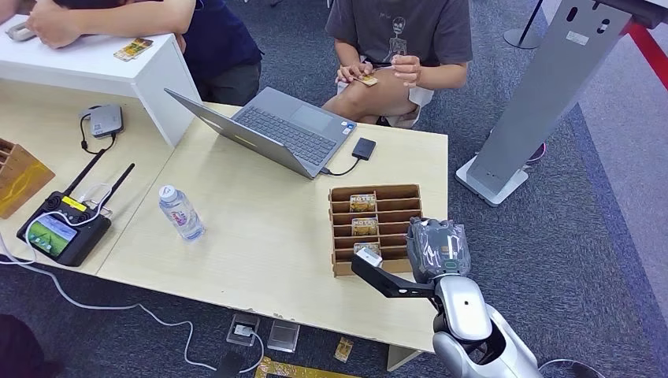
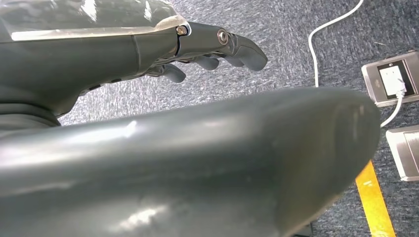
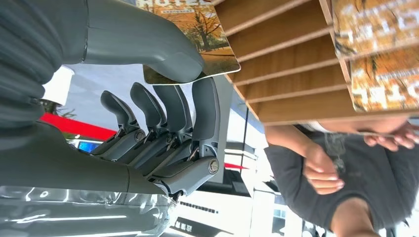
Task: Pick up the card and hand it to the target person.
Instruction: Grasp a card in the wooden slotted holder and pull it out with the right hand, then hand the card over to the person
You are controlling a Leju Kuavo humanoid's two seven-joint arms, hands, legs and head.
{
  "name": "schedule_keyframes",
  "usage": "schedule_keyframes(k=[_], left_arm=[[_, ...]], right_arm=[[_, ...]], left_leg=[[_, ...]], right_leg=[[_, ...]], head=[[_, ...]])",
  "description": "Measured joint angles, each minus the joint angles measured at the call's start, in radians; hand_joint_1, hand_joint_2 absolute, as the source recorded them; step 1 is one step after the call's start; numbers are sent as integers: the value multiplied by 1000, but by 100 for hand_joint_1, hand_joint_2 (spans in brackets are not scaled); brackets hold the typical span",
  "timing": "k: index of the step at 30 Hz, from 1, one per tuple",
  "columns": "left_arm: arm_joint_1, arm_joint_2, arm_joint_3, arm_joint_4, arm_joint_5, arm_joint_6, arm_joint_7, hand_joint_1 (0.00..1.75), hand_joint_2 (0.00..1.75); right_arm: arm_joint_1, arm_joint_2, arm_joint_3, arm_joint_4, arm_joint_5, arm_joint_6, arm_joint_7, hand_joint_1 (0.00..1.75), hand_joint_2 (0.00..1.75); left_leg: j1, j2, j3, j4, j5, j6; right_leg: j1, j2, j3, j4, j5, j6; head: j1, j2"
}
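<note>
1. The right hand [image 1: 438, 250] sits over the near right corner of the slotted wooden rack [image 1: 376, 228], close to the surface's [image 1: 260, 244] front edge.
2. In the right wrist view the thumb [image 3: 148, 44] and a finger press a card [image 3: 197, 39] between them; the other fingers curl just beside it. The card is at the rack's right side, clear of the slots.
3. Three more cards [image 1: 363, 203] stand in the slots.
4. The rack stands near the surface's right edge; beyond that edge lies open grey carpet [image 1: 567, 252], up to a grey stand [image 1: 543, 102].
5. A person [image 1: 398, 47] sits at the far edge, past an open laptop [image 1: 276, 130], holding a small card in one hand.
6. Left of the rack the surface has bare room, with a water bottle [image 1: 180, 213] upright well apart from it.
7. The left hand [image 2: 197, 54] hangs over the carpet, holding nothing, its fingers loosely bent and apart, near floor sockets [image 2: 393, 81] and a white cable [image 2: 321, 39].
8. A controller [image 1: 63, 228] with a screen lies at the far left.
</note>
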Motion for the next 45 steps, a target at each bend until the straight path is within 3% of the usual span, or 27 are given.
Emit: schedule_keyframes(k=[23,36,45], left_arm=[[0,2,-2,0,-38,-20,-24,0,0],[-1,1,-4,0,-42,-16,-9,0,0],[-1,1,-4,0,-42,-8,4,0,0]], right_arm=[[-163,-45,-38,-181,-93,-12,-28,139,175],[-375,-45,-36,-56,-158,-67,-49,139,175],[-471,-11,-4,89,-195,-100,-69,132,175]], left_leg=[[0,0,0,0,0,0],[0,0,-2,0,0,0],[0,-1,-3,0,0,0]], right_leg=[[0,0,0,0,0,0],[0,-1,-1,0,0,0],[0,-1,-2,0,0,0]], head=[[0,0],[0,0],[0,0]])
